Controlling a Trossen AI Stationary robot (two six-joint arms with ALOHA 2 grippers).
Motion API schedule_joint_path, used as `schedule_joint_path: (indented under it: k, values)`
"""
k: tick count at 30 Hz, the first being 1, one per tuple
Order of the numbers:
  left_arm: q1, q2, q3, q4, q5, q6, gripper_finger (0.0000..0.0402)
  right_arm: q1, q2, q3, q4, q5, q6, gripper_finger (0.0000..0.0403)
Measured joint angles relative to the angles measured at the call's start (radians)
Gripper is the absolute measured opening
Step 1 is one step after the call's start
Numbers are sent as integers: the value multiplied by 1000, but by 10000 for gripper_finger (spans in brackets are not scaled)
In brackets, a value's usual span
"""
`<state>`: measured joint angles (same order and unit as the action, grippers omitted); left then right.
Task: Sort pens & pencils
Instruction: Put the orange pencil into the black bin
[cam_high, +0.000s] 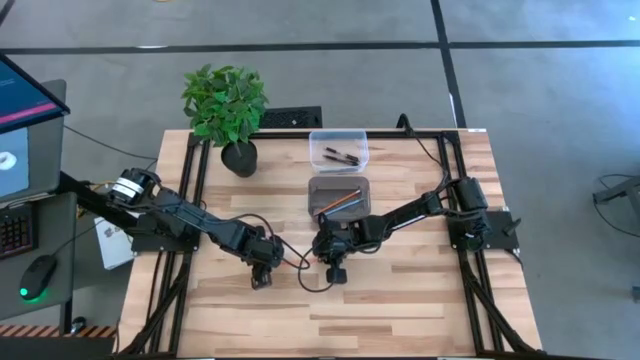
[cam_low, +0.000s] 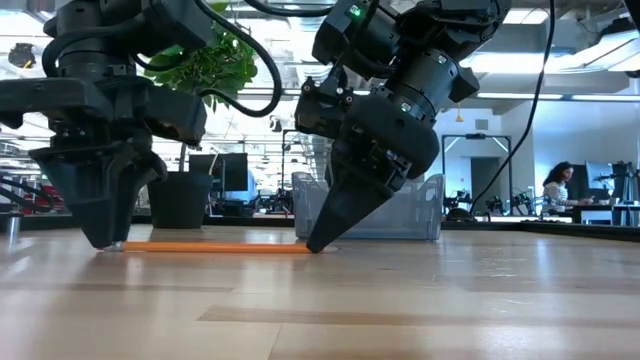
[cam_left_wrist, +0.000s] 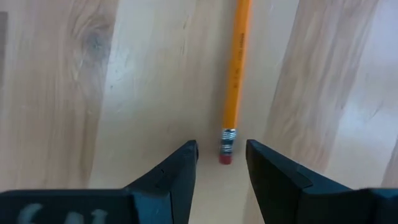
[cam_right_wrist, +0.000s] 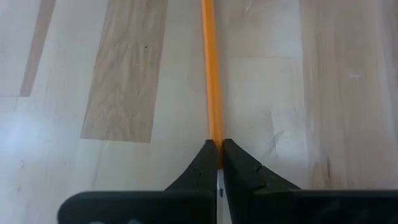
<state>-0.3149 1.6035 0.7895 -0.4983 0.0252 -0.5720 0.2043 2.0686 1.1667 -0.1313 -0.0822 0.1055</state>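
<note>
Right gripper (cam_right_wrist: 219, 163) fingers pinch last orange pencil (cam_right_wrist: 211, 81) on tabletop (cam_high: 420, 300) | left gripper (cam_left_wrist: 222, 163) fingers spread around its eraser end | pens in 12 o'clock bin (cam_high: 338, 149), pencils in nearer bin (cam_high: 338, 196)

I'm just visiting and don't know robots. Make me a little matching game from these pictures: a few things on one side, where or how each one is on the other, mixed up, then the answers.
Things:
1. left gripper
2. right gripper
3. orange pencil
4. potted plant

States:
A. lying flat on the table between the two grippers
B. standing at the table's far corner on the left arm's side
C. fingers closed on the pencil
D. fingers open on either side of the pencil's eraser end

Pairs: 1-D, 2-C, 3-A, 4-B
</note>
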Motion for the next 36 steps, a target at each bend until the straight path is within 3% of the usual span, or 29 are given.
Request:
schedule_joint_path:
  k: [6, 17, 21, 28, 36]
  values:
    - [0, -2, 2, -59, -41, 5, 138, 1, 0, 0, 4, -19, 3, 31]
    - [0, -2, -8, -20, -49, 50, 132, 1, 0, -2, 12, -22, -5, 31]
    - [1, -2, -28, -5, -49, 39, 101, 1, 0, -2, 17, -22, -7, 31]
    - [2, -3, -41, 28, -52, 38, 13, -2, 0, -2, 21, -22, -8, 31]
    - [2, -2, -43, 50, -69, 79, 22, -2, 0, -3, 24, -22, -10, 33]
